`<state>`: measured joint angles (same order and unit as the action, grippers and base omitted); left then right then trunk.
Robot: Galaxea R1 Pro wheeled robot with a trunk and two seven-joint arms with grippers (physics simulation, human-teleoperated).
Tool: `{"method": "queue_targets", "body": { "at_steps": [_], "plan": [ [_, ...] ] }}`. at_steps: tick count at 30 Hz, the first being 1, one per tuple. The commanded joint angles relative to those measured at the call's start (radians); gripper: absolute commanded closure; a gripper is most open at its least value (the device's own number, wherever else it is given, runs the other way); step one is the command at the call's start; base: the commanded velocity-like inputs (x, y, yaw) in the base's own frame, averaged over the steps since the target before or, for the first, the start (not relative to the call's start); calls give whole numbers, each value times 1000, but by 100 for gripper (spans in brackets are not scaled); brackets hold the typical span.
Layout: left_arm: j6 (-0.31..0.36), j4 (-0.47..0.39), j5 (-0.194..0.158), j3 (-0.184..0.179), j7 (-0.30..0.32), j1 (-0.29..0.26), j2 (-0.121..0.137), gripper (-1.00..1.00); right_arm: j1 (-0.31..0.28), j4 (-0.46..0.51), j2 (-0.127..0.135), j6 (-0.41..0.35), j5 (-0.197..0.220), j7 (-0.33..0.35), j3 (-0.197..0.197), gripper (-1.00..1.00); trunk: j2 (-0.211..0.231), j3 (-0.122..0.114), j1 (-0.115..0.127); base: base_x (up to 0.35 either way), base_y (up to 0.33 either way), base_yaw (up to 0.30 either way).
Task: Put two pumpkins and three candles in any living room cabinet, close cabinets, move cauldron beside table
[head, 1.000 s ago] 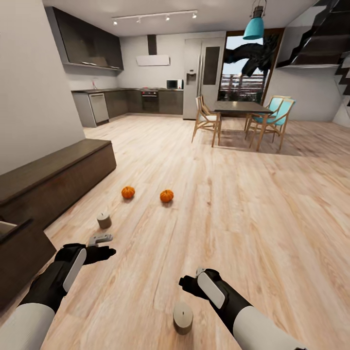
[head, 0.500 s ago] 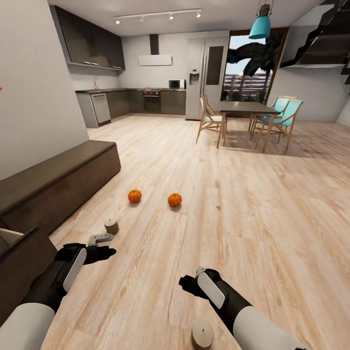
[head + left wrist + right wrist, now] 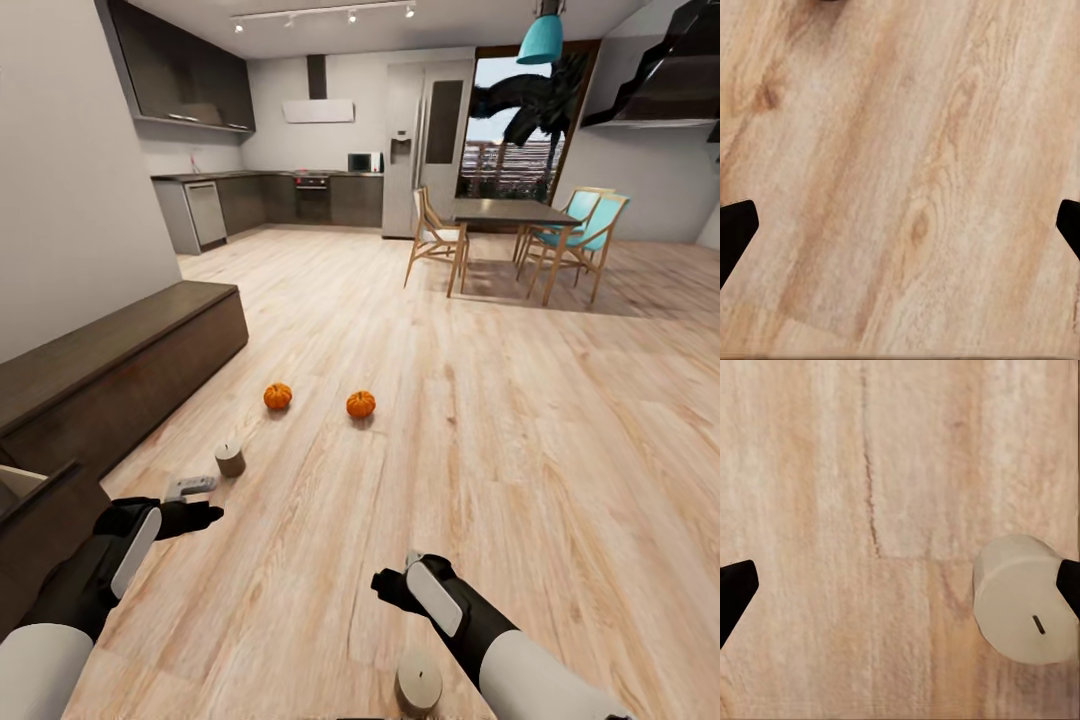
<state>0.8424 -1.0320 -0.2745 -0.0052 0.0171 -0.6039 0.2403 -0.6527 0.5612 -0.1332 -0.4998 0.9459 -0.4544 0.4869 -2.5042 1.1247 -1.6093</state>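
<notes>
Two grippers, left point(image 3: 190, 487) and right point(image 3: 412, 562), spread wide, both empty. We rolled forward slightly: near candle point(image 3: 419, 684) now at 6 o'clock beside right wrist; second candle point(image 3: 230, 459) at 10; pumpkins point(image 3: 278, 396) point(image 3: 361, 404) at 11–12; cabinet point(image 3: 120, 370) at 9. Nothing stowed yet.

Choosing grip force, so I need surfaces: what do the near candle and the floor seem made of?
The candle looks like matte beige wax: smooth, dull, with a small dark wick mark on top. The floor looks like light wood planks with a faint sheen: visible grain, knots and board seams.
</notes>
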Motion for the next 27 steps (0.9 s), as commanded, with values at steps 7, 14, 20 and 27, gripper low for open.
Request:
{"method": "queue_targets", "body": {
  "at_steps": [7, 14, 20, 27],
  "plan": [
    [4, 3, 5, -2, 0, 0, -1, -100, -1, -1, 1, -3, -3, -74, 4, -100, -2, 28, -3, 0, 0, 0],
    [4, 0, 4, -3, 0, 0, -1, -100, -1, -2, 1, -4, -5, -108, 4, -100, -4, 55, -6, 0, 0, 0],
    [6, -7, -3, -4, 8, 0, -1, -100, -1, -3, 1, -4, -4, -110, 4, -100, -5, 78, -9, 0, 0, 0],
    [75, -11, -38, 0, 66, 0, 7, -100, -1, -4, 1, -2, -4, -109, 4, -100, -7, 105, -12, 0, 0, 0]
  ]
}}
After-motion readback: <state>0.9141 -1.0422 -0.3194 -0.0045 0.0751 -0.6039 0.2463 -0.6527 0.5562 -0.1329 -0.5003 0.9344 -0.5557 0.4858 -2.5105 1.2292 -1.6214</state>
